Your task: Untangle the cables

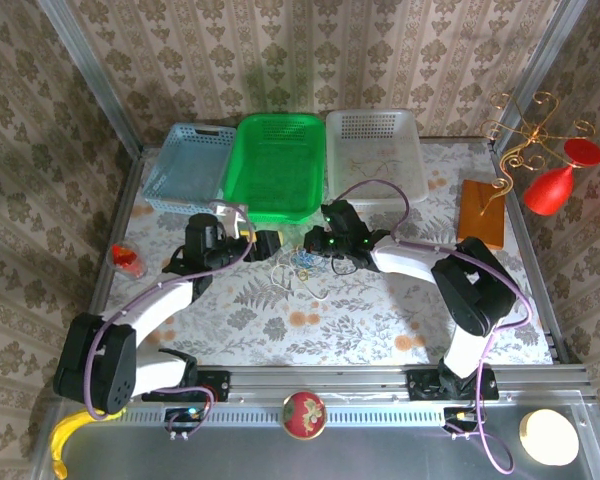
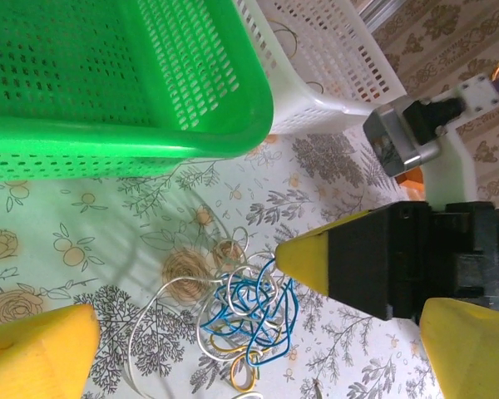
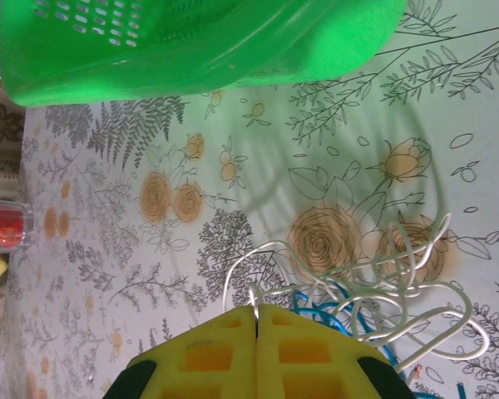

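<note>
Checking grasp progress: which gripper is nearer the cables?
Right. The right gripper is shut at the edge of the cables, apparently pinching a whitish strand. The left gripper is open, apart from them on the opposite side.

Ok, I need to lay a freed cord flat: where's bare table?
Free: the cloth between the cables and near rail; a smaller patch between blue basket and left arm. Crowded: green basket to cables, where the shut right pincer sits.
</note>
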